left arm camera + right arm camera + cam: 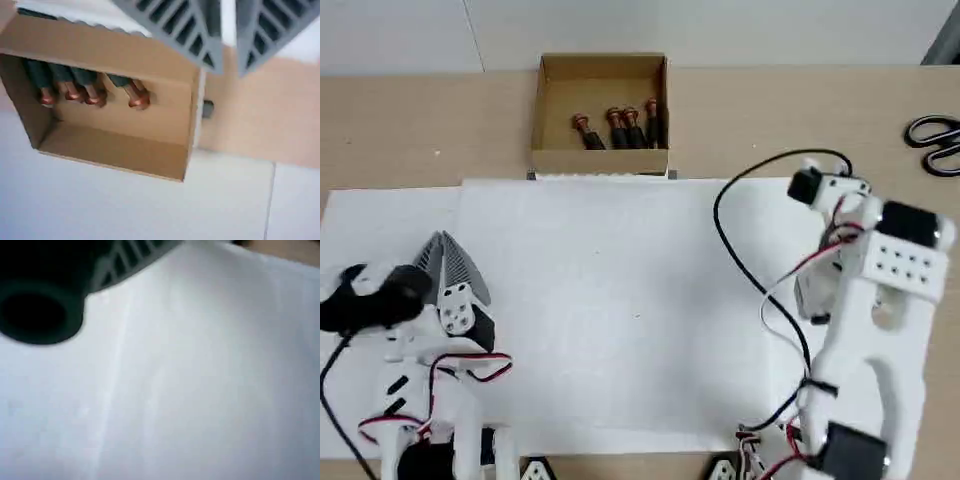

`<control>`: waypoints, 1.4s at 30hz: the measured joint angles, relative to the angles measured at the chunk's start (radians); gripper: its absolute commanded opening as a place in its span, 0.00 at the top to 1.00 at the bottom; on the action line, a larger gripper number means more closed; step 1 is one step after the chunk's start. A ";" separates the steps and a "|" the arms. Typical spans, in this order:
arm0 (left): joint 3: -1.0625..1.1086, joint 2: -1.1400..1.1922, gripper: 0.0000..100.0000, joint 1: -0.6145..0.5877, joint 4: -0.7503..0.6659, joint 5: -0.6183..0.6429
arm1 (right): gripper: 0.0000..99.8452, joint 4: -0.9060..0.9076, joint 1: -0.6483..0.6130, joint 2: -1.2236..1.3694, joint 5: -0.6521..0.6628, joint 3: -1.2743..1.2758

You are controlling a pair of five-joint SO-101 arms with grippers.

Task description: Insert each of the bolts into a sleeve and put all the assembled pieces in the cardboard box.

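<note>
Closest to the lens, in the right wrist view, was a dark hollow sleeve (35,312) with a strip of grey ribbed plastic next to it, a finger of the right gripper (131,256) holding it. The gripper hung low over the white paper sheet (620,300), closed on the sleeve. In the high view this arm reached along the right side of the sheet toward its far right corner, well apart from the box.

The left gripper (228,67), made of grey ribbed wedge-shaped plastic, sat at the near left of the sheet and pointed toward the far side. Its two fingers (190,25) stood close together with just a thin slit between them, and nothing was in the slit.

The open brown cardboard box (602,68) stood on the light wooden table (420,120), touching the far edge of the paper. Inside it lay four assembled pieces (620,128), each a copper-coloured bolt in a dark sleeve, three almost touching and one slightly apart. They lay there, I think, because the task wants every finished piece in the box. By my judgement the work was not yet complete, since the right gripper still held a sleeve. A pair of black-handled scissors (935,140) lay at the far right of the table, apart from everything else
</note>
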 measured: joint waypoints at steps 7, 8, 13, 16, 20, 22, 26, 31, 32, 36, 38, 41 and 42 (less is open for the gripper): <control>-0.213 0.288 0.99 0.000 -0.005 -0.063 | 1.00 -0.040 0.074 -0.124 0.044 0.167; -0.253 0.342 0.99 0.000 -0.005 -0.063 | 1.00 -0.049 0.078 -0.137 0.044 0.187; -0.485 0.632 0.99 0.000 0.074 -0.048 | 1.00 -0.066 0.086 -0.193 0.044 0.256; -0.637 0.789 0.99 0.000 0.199 0.002 | 1.00 -0.066 0.086 -0.227 0.044 0.273; -0.809 0.994 0.99 -0.031 0.385 0.023 | 1.00 -0.066 0.086 -0.276 0.044 0.325; -0.864 1.085 0.99 -0.038 0.454 0.021 | 1.00 -0.072 0.086 -0.302 0.044 0.351; -0.901 1.247 0.99 -0.038 0.523 -0.121 | 1.00 -0.094 0.114 -0.350 0.051 0.388; -0.901 1.379 0.99 -0.038 0.525 -0.345 | 1.00 -0.107 0.138 -0.365 0.051 0.407; -0.901 1.399 0.99 -0.038 0.525 -0.385 | 1.00 -0.109 0.138 -0.365 0.051 0.407; -0.901 1.459 0.99 -0.038 0.525 -0.597 | 1.00 -0.110 0.138 -0.365 0.051 0.407; -0.901 1.478 0.99 -0.038 0.523 -0.738 | 1.00 -0.110 0.138 -0.365 0.051 0.407; -0.901 1.496 0.99 -0.058 0.500 -0.941 | 1.00 -0.120 0.138 -0.365 0.051 0.407; -0.902 1.504 0.99 -0.072 0.486 -1.010 | 1.00 -0.124 0.138 -0.365 0.051 0.407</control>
